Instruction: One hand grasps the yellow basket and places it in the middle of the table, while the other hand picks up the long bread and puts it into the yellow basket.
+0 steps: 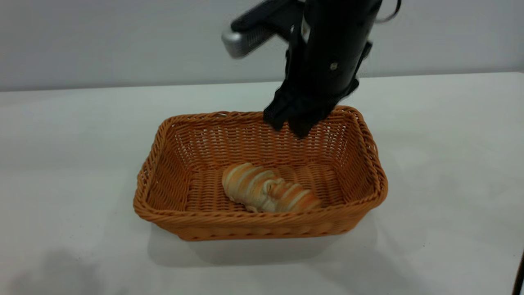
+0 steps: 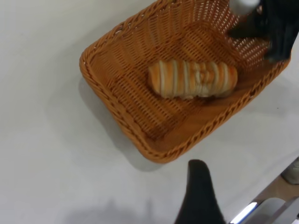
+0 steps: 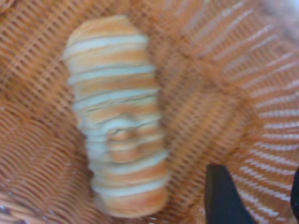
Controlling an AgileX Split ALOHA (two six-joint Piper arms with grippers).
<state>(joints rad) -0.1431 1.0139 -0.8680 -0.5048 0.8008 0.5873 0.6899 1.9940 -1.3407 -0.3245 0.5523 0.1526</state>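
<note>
White worktop (image 1: 61,164) carries the yellow basket (image 1: 262,229) near its middle, standing flat. Long bread (image 1: 268,189) lies on the basket floor, toward the near wall in the exterior view, free of any gripper. Right gripper (image 1: 291,123) hangs above the basket's far rim, holding nothing; its fingers are parted. Left gripper: one dark finger (image 2: 200,196) over bare worktop beside the basket; it is open.

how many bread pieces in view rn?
1. The pale cream loaf with golden-orange spiral bands lies on the floor of the orange woven wicker basket, toward its front wall. The right gripper hangs above the basket's back edge. None seen elsewhere.
</note>
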